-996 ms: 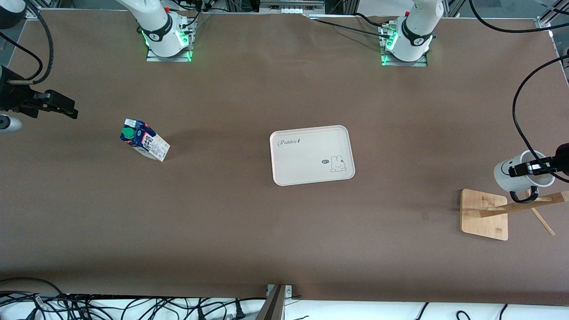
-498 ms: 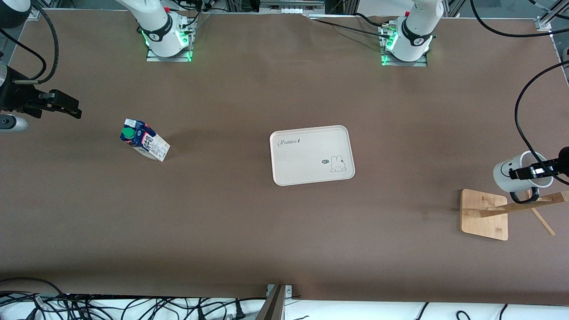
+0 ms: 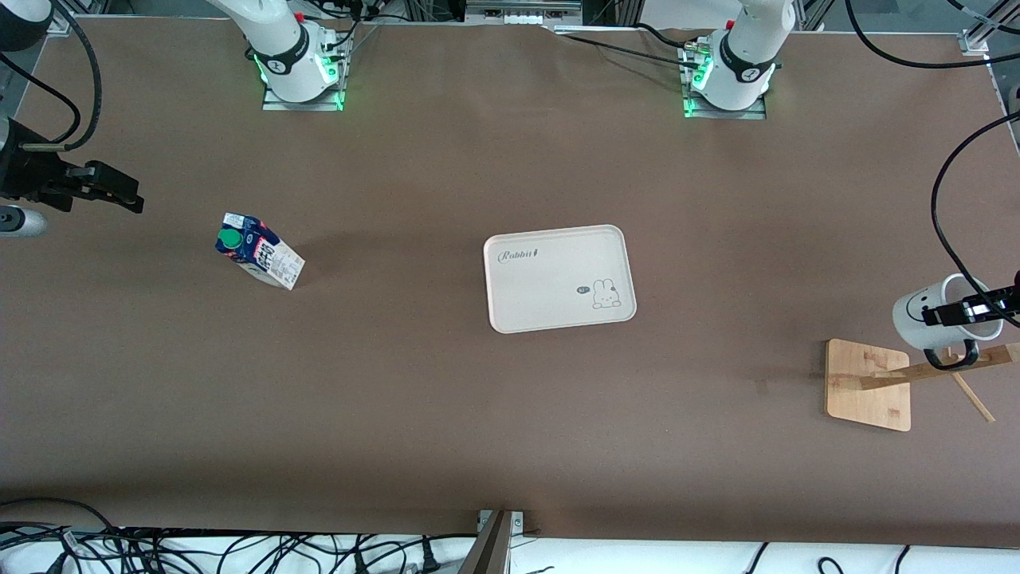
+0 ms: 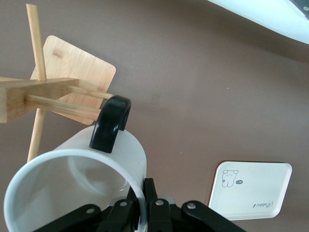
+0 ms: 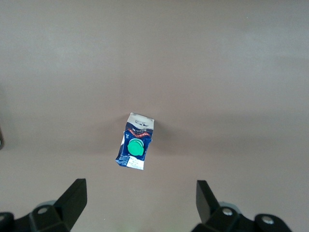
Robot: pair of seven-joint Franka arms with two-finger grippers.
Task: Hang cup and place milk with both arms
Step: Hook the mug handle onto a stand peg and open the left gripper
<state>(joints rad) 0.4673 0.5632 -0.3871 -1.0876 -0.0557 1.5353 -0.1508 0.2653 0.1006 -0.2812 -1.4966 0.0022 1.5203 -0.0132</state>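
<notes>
The white cup [image 3: 928, 317] hangs in the air over the wooden rack [image 3: 868, 384] at the left arm's end of the table. My left gripper [image 3: 968, 309] is shut on the cup's rim [image 4: 144, 186], one finger inside and one outside. The cup's black handle [image 4: 110, 123] sits at the tips of the rack's pegs [image 4: 63, 105]; I cannot tell whether a peg passes through the loop. The milk [image 3: 259, 251] stands on the table toward the right arm's end. My right gripper [image 3: 119, 191] is open and empty, up in the air with the milk [image 5: 135, 141] below and ahead of it [image 5: 141, 191].
A cream tray [image 3: 558, 315] with a rabbit drawing lies at the table's middle, also seen in the left wrist view as the tray [image 4: 251, 205]. The rack's square base [image 4: 79, 72] rests on the brown table. Cables hang along the table's ends and front edge.
My left gripper has carried the cup a little toward the left arm's end of the table, bringing the handle to the rack's pegs. The right gripper has barely shifted.
</notes>
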